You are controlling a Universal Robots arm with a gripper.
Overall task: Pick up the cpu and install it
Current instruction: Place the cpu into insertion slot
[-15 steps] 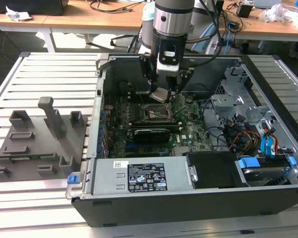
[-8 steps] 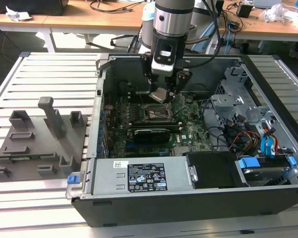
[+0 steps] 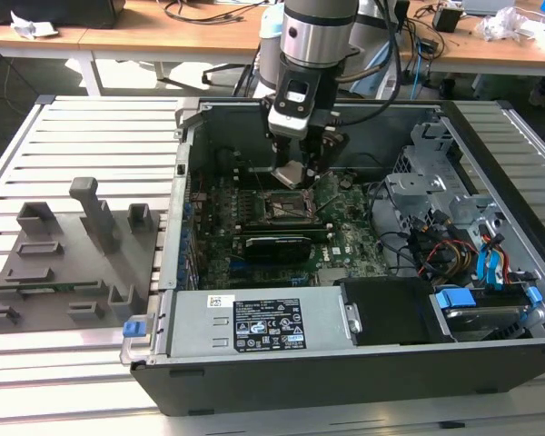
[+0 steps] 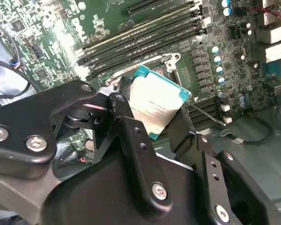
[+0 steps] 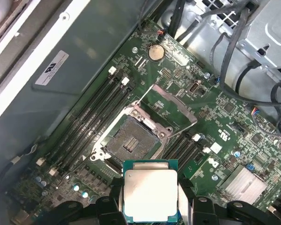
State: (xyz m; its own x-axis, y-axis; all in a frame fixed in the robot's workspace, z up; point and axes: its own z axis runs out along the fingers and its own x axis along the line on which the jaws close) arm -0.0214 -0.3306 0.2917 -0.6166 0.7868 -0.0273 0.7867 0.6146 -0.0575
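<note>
Holding the cpu over the bare socket

The gripper pinches the cpu by opposite edges between its two black fingers. In the first wrist view the cpu's silvery plate faces the camera. In the exterior view the arm reaches down into the open computer case, and the cpu hangs just above the motherboard, apart from it. The socket lies uncovered, its metal cover plate open beside it, with memory slots alongside. A black card sits near the socket. A grey tray rests on the slatted table at the exterior view's left.
</note>
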